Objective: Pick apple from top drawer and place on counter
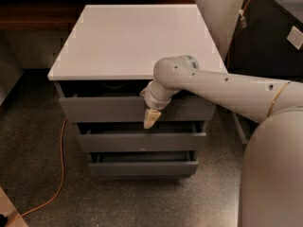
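Note:
The grey top drawer [102, 109] is pulled out a little under the white counter [132, 37], leaving a dark gap along its top edge. The apple is hidden; nothing red shows in the gap. My gripper [151, 119] hangs down from the arm's wrist, its beige tip in front of the top drawer's front panel, slightly right of the middle, just above the middle drawer. It holds nothing that I can see.
Two shallower grey drawers [142, 142] [142, 168] sit below, both slightly out. An orange cable [60, 174] runs over the speckled floor at left. A dark cabinet [270, 37] stands at right. My own body [272, 174] fills the lower right.

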Controlling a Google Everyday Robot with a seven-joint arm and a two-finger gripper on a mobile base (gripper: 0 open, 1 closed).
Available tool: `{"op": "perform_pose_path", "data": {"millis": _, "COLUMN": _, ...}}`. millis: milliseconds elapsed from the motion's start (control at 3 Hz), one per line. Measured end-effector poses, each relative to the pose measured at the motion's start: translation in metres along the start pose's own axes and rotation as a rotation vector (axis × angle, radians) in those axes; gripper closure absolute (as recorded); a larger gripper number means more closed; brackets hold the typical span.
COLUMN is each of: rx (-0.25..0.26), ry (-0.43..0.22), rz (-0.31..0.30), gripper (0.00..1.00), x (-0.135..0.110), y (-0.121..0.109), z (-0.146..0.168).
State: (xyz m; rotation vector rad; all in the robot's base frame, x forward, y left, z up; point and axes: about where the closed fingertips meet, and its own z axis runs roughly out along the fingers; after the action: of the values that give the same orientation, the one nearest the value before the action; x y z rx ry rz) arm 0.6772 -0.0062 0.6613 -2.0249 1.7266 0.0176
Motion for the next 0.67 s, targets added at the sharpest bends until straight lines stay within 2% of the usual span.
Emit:
{"op": "perform_pose_path", "data": {"millis": 333, "rx": -0.015, "ry": -0.009, "rz": 0.018, "gripper": 0.44, "x": -0.008, "y": 0.009, "z": -0.002}}
{"op": "perform_pose_path", "data": {"millis": 667, "rx": -0.022, "ry": -0.049, "rz": 0.051, "gripper": 0.77, "x": -0.02, "y": 0.031, "z": -0.022}}
